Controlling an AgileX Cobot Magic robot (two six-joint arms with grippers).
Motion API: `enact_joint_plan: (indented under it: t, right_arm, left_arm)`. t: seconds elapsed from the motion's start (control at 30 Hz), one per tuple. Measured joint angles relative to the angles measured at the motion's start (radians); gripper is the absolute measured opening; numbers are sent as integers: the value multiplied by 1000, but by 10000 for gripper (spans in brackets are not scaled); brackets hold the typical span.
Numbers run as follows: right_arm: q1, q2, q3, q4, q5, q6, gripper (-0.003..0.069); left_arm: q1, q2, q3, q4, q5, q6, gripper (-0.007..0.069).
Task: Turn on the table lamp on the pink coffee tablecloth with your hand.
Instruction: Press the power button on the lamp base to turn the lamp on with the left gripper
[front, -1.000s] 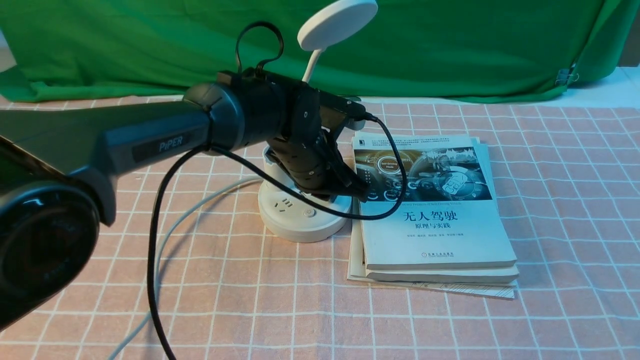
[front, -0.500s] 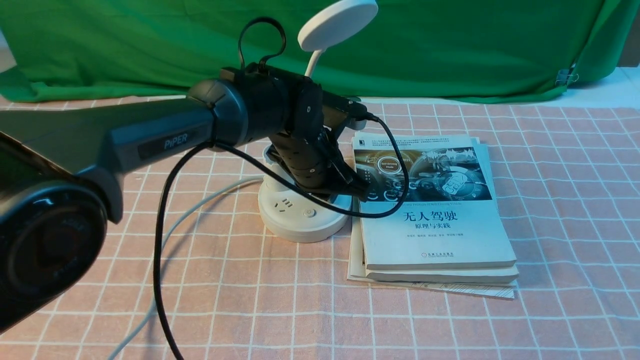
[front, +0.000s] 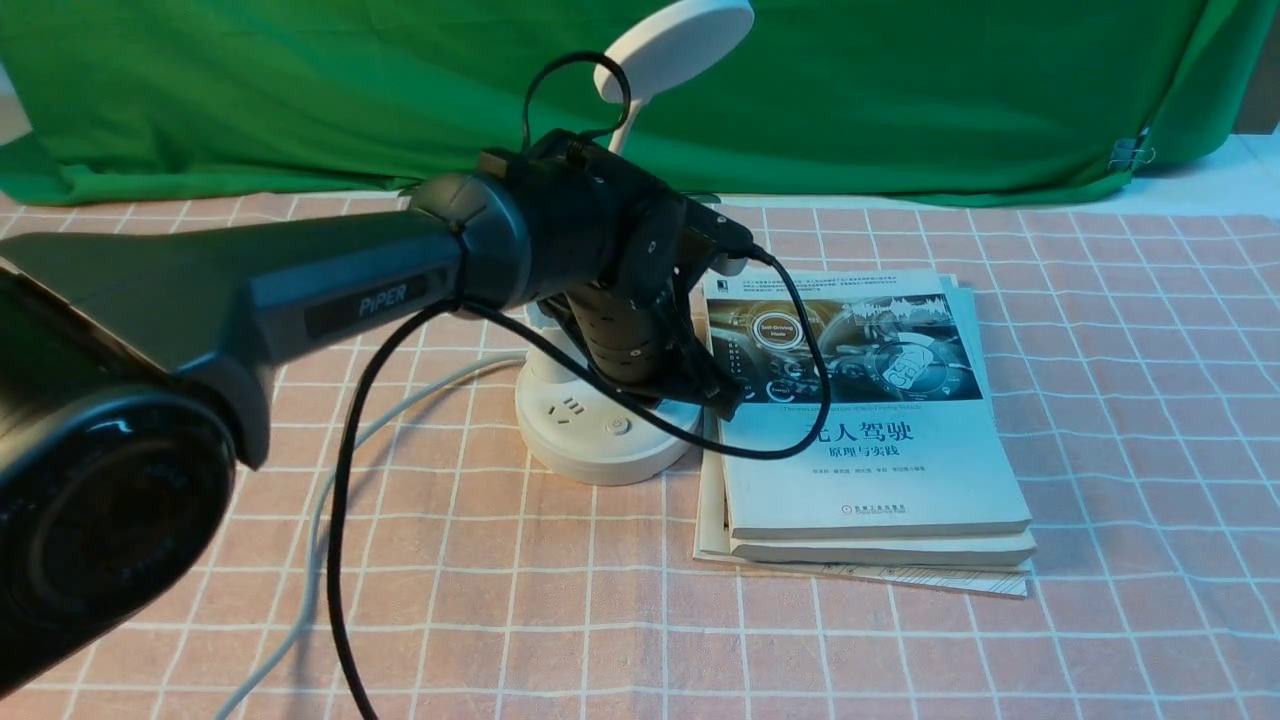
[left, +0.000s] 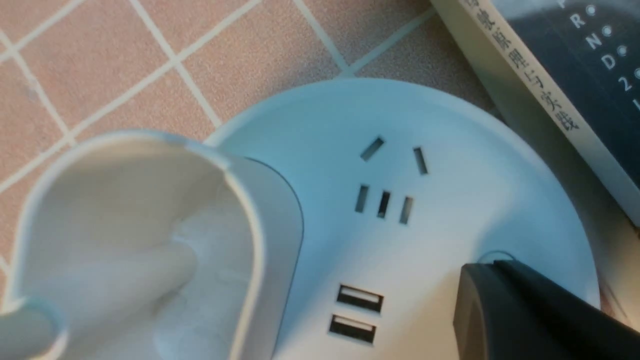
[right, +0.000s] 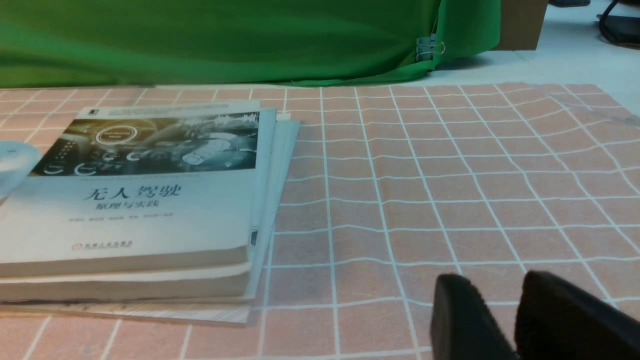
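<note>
The white table lamp (front: 600, 445) stands on the pink coffee tablecloth (front: 1100, 400), its disc head (front: 672, 45) raised at the back. My left hand reaches over the round base, and the left gripper (front: 725, 405) points down at the base's right edge beside the books. In the left wrist view the lamp base (left: 380, 115) shows sockets and USB ports, with the oval cup (left: 125, 210) next to them. The left gripper (left: 492, 267) is shut, its tip over a round button outline (left: 495, 254). The right gripper (right: 500, 285) hovers low over the tablecloth (right: 450, 190), slightly open and holding nothing.
A stack of books (front: 870, 470) lies right against the lamp base. The lamp's grey cord (front: 400, 410) and the arm's loose black cable (front: 345, 520) trail toward the near left. A green backdrop cloth (front: 900, 90) closes off the back.
My left arm has moved only a little. The wrist has tipped the shut gripper down closer to the base's right edge. The lamp and books have not moved.
</note>
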Motion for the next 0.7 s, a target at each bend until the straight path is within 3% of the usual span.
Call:
enact_joint_plan:
  t: [0.57, 0.7]
  right_arm:
    - [0, 0, 0, 0, 0, 1, 238]
    - [0, 0, 0, 0, 0, 0, 238]
  left_arm:
    - [-19, 25, -31, 44, 45, 0, 21]
    - [-22, -31, -1, -8, 58, -16, 21]
